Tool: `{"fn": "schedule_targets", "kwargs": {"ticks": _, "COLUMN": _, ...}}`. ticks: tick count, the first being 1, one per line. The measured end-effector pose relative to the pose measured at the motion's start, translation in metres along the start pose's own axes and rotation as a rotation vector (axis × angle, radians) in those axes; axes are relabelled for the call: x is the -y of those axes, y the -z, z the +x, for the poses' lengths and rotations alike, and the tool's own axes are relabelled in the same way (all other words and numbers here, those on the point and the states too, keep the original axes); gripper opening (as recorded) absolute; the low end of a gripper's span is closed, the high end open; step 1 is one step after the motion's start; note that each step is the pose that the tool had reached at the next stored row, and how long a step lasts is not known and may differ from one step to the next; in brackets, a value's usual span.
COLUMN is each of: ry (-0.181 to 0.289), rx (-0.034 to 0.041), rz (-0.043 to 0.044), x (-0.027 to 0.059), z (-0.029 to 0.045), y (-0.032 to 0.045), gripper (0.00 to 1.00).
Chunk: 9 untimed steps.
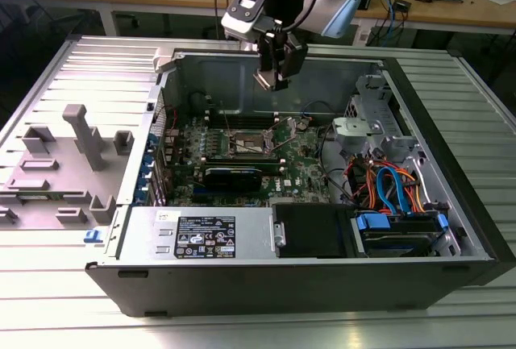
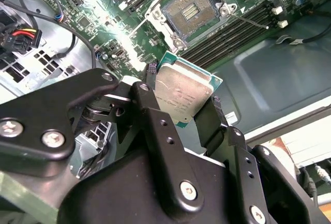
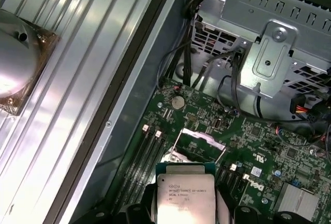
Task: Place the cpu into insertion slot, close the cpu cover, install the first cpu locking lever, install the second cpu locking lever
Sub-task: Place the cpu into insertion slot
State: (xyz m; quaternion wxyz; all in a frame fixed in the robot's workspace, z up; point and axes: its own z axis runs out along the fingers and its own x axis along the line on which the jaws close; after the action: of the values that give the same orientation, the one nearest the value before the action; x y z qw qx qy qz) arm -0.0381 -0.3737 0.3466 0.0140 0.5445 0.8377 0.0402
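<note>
Gripper (image 2: 183,87) clamped on the cpu (image 3: 183,198), chip pinched by two opposite edges. Well below the fingers: insertion slot (image 2: 189,12), dark centre exposed. Just past it, cpu cover (image 3: 204,137) tipped up. Green motherboard (image 1: 302,173) beneath.

silvery cpu (image 2: 183,95), green motherboard (image 3: 248,141), orange and blue cables (image 1: 385,181)

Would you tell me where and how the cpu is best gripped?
Pinch two opposite edges, coming from the metal-top side, as the gripper does now on the cpu: it is thin, flat and square, so the edges seem the only purchase.
</note>
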Motion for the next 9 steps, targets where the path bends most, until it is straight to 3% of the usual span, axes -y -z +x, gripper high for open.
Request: {"fn": "schedule_targets", "kwargs": {"ticks": 9, "ry": -0.053, "rx": 0.0043, "rz": -0.0011, "x": 0.0008, "z": -0.0003, "y": -0.0007, "gripper": 0.55}}
